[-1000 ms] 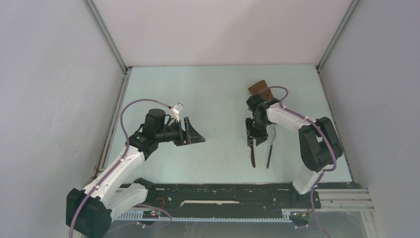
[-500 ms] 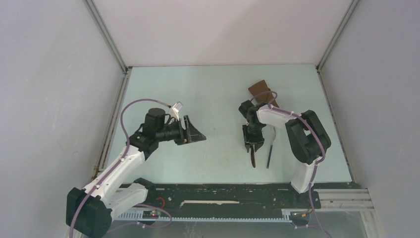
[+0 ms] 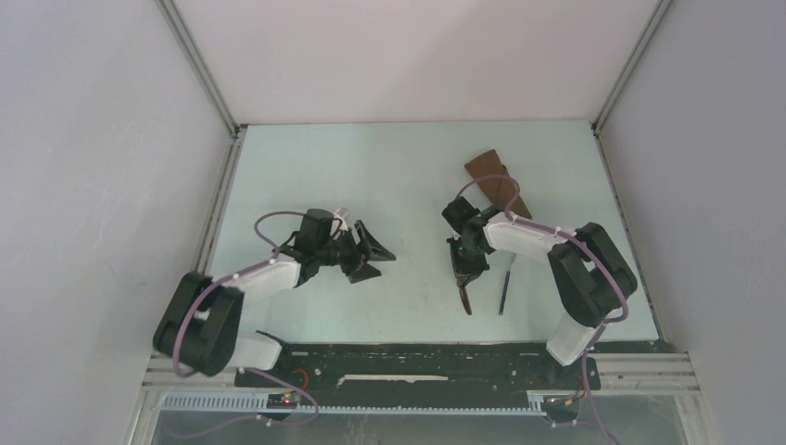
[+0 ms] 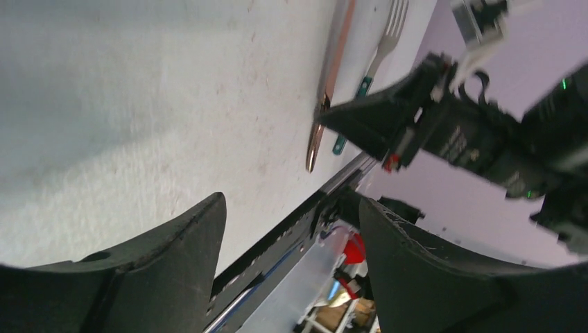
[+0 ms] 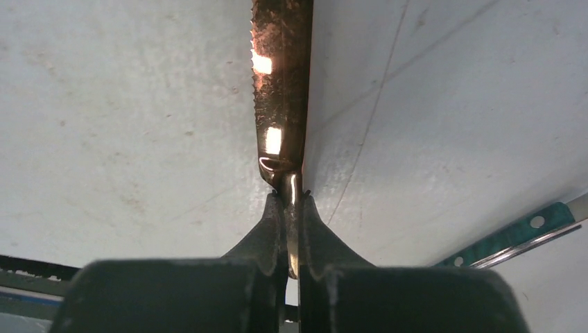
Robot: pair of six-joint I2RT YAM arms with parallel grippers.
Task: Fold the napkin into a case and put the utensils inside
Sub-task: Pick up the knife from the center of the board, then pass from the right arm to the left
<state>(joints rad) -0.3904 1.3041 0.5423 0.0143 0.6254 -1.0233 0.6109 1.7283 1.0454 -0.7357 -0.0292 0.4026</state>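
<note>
Now the right gripper (image 5: 291, 201) is pinched tight on the neck of the knife (image 5: 281, 90) — jaws closed w/ only thin metal between them, and the serrated blade runs straight out past the fingertips. In the top view the knife's handle points toward the near edge of the table (image 3: 371, 167), low over it or touching; can't tell which. The case (image 3: 496, 181), a narrow brown fold, lies on the far side of this gripper, i.e. behind the wrist and a bit to the right. Its long axis slants far-left to near-right. So the knife's blade end faces toward the case, and the next move prob. needs a turn to line it up w/ the opening. The fork (image 3: 503, 289) lies just right of the knife, roughly parallel. The left gripper (image 3: 382, 262) hangs wide open, holding nothing, well apart from the case — the right arm is clearly nearer.
</note>
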